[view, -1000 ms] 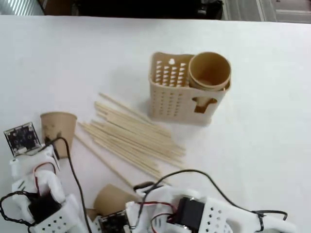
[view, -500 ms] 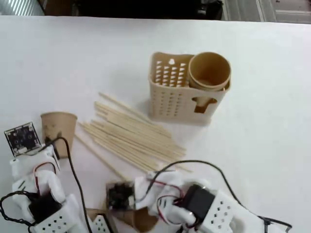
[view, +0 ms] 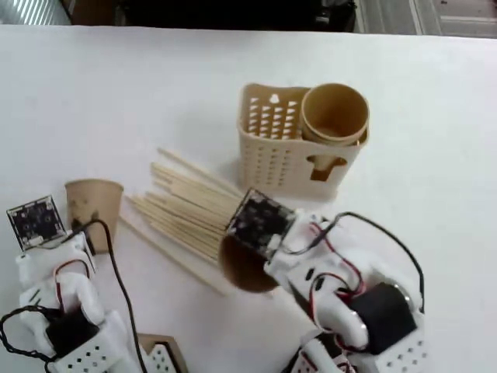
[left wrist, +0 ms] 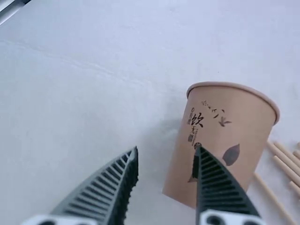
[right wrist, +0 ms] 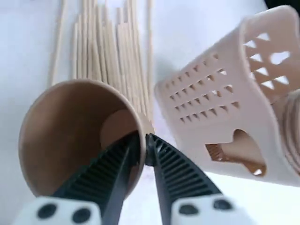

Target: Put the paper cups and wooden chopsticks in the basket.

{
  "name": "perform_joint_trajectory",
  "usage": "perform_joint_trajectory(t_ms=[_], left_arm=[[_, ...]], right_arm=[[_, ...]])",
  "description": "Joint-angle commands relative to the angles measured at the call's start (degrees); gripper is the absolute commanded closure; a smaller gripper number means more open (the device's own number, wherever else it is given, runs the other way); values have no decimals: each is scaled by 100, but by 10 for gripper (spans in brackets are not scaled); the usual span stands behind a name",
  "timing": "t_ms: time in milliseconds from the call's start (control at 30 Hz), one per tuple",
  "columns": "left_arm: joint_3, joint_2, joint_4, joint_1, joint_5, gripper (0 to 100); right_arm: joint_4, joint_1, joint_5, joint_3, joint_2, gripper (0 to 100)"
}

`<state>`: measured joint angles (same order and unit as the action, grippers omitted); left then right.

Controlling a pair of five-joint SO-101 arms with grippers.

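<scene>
A cream perforated basket [view: 273, 159] [right wrist: 220, 98] stands at the table's middle with a stack of brown paper cups [view: 335, 113] inside it. Wooden chopsticks [view: 186, 210] [right wrist: 105, 56] lie scattered to its left. My right gripper [right wrist: 142, 137] [view: 252, 252] is shut on the rim of another paper cup [right wrist: 70, 136] [view: 242, 268], held tilted above the chopsticks just in front of the basket. One more cup [view: 95, 208] [left wrist: 220, 140] lies on its side at the left. My left gripper [left wrist: 164, 161] is open close beside it, one finger against its wall.
White table [view: 116, 93] all around. The arms' white bodies and black cables [view: 365, 311] fill the near edge. Free room lies behind and right of the basket.
My right gripper has lifted its cup from the near table edge and carried it up and toward the basket, over the chopsticks. The left arm has stayed still.
</scene>
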<state>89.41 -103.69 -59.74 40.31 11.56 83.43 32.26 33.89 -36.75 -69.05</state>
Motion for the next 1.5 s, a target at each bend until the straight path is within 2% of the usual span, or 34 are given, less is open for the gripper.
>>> perform_joint_trajectory(t_ms=[0,133,300,433,700,767,967,1100,1467], left_arm=[[-26,-84,132,13,-18,797],[-26,-84,132,13,-18,797],[-26,-84,123,13,-18,797],[-26,-84,114,13,-18,797],[-18,-84,114,13,-18,797],[-18,-84,105,13,-18,797],[-18,-84,105,13,-18,797],[-18,-84,97,13,-18,797],[-18,-84,97,13,-18,797]], right_arm=[[40,-259,-360,914,-57,978],[13,-259,-712,1820,-48,978],[-277,-347,-800,2541,-40,979],[-910,-936,-800,2602,101,979],[-2009,-2097,-826,2787,1305,979],[-2105,-2255,-1073,3068,1587,979],[-2123,-2598,-1292,3780,2624,979],[-2097,-2941,-1723,4044,3231,979],[-1833,-2967,-2567,4070,4004,979]])
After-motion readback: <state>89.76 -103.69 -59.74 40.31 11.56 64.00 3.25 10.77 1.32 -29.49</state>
